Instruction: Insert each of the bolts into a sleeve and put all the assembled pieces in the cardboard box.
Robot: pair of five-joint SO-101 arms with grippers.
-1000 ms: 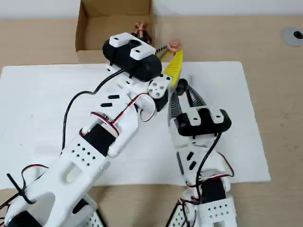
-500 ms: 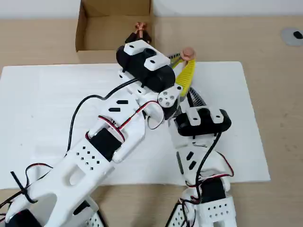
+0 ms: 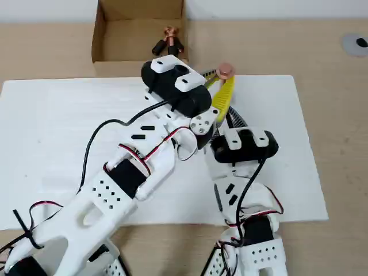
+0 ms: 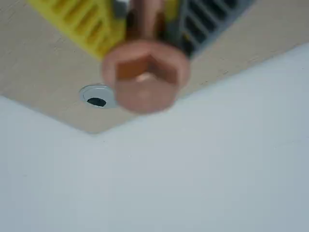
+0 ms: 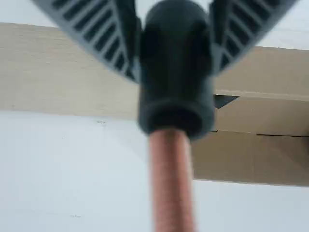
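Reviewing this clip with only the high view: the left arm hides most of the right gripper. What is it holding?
Observer: The right gripper is shut on a black sleeve.
Operator: Anything inside the sleeve?
Observer: A copper shaft sticks out of its open end.
Operator: And the other arm's grip?
Observer: The left gripper clamps a bolt by its shank, just behind the hexagonal head.

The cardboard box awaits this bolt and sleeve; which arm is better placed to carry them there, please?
Probably left: the left gripper grips the bolt shank nearer the cardboard box; the right gripper holds the sleeve farther back.
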